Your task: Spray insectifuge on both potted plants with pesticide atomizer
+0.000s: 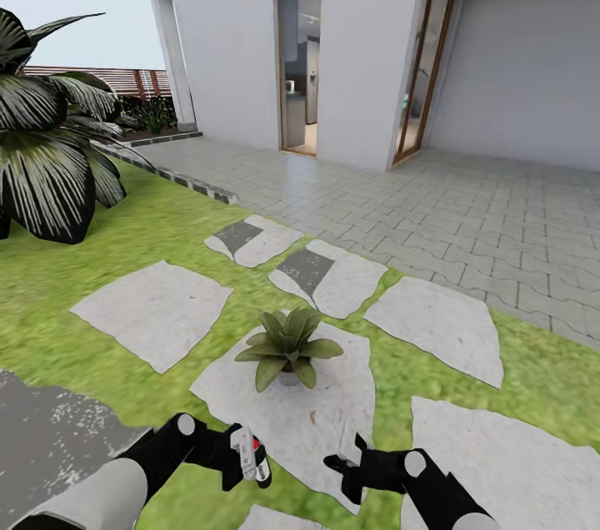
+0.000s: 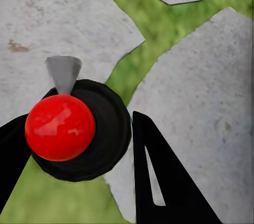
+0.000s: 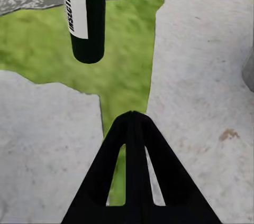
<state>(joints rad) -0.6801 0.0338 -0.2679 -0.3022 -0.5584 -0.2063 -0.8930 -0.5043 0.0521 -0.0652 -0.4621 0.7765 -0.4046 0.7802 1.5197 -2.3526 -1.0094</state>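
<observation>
My left gripper (image 1: 248, 457) is shut on the pesticide atomizer (image 1: 252, 455), a slim dark bottle with a white label band, held low over the lawn. In the left wrist view the atomizer (image 2: 79, 129) is seen from above, with a red knob and a grey nozzle, between two black fingers (image 2: 159, 182). One potted plant (image 1: 287, 347), a small rosette of pointed green leaves, stands on a stepping stone (image 1: 333, 413) just ahead of both grippers. I see no whitish specks on its leaves. My right gripper (image 1: 340, 462) is shut and empty (image 3: 132, 117); the atomizer (image 3: 87, 12) hangs beyond it.
A big dark palm (image 1: 42, 155) stands on the lawn at the left. Several grey stepping stones (image 1: 154, 309) lie around the plant. A grey patio edge (image 1: 50, 430) is at lower left. Behind are a paved terrace (image 1: 467, 205), the white house with an open doorway (image 1: 300, 63), and a brown fence (image 1: 108, 80).
</observation>
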